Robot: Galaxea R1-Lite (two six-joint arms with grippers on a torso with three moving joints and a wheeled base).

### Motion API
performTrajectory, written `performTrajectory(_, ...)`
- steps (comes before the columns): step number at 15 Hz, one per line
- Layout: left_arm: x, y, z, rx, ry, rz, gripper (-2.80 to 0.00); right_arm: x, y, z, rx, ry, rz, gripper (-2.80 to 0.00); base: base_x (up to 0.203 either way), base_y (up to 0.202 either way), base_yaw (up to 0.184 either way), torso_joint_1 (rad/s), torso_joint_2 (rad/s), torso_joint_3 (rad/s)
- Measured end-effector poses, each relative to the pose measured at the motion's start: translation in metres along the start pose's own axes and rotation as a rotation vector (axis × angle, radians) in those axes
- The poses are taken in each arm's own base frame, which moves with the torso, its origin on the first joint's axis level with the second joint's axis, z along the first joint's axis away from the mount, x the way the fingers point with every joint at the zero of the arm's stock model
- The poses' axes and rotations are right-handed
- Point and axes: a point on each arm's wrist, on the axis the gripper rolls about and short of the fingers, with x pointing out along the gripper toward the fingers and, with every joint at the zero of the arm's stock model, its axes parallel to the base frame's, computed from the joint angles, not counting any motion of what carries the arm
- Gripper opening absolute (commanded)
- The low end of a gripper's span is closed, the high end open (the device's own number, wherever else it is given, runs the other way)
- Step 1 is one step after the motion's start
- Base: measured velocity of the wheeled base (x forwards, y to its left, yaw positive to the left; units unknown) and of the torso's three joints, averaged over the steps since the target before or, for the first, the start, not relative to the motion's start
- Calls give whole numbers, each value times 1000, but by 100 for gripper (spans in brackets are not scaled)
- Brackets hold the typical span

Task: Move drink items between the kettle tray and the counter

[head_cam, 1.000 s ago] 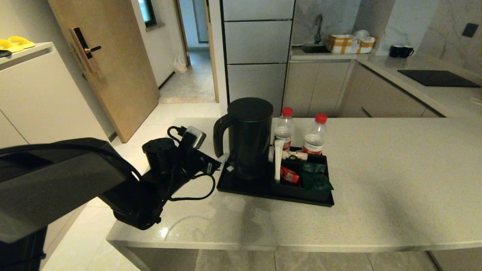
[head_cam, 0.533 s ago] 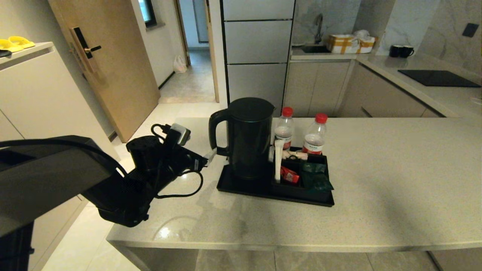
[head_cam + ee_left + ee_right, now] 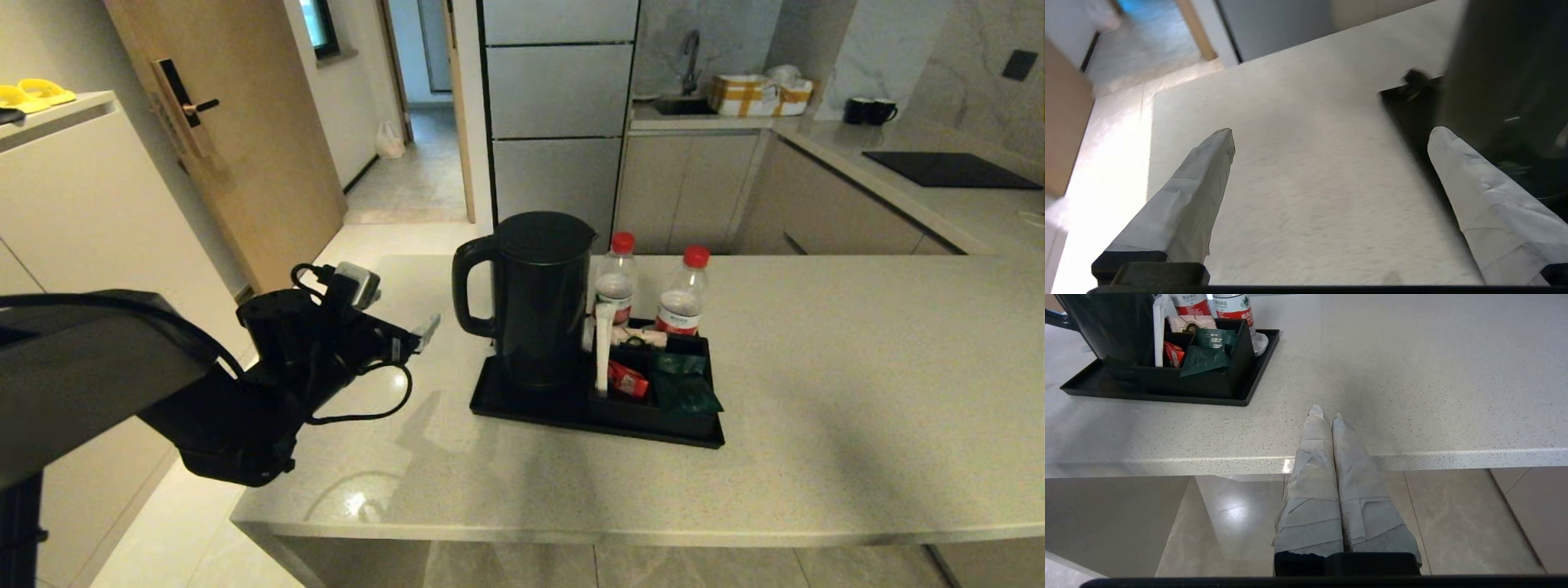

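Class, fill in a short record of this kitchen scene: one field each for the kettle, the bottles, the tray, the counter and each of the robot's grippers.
kettle: tall black kettle, upright at the tray's left end, handle facing the left gripper
bottles: two red-capped water bottles at the tray's back edge
tray: black tray with sachets in its boxed section
counter: speckled counter
left gripper: left gripper, open, holding nothing, apart from the kettle
right gripper: right gripper, shut, holding nothing, at the counter's front edge

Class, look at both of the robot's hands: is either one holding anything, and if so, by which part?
Nothing is held. The left hand is open above the counter, short of the kettle handle. The right hand is shut on nothing at the counter's edge.
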Motion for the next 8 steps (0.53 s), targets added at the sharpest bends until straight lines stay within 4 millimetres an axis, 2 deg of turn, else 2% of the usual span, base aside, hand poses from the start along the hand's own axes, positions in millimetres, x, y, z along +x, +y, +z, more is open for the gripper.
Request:
performTrajectory(2,-3,8,-2,-15,9,19,0,0,0,0,0,0,0,-280,0,0,0,0,0,0)
performTrajectory(3,-7,13,-2,-33,18,30,-280,0,0,0,0,0,0,-280,0,0,0,0,0,0)
performTrajectory(6,-27,25,3,-106,80,56,-280,0,0,0,0,0,-1,-280,0,0,0,0,0,0)
performTrajectory(8,-44,30,17,-154,102,59,-280,0,0,0,0,0,-1,-280,0,0,0,0,0,0)
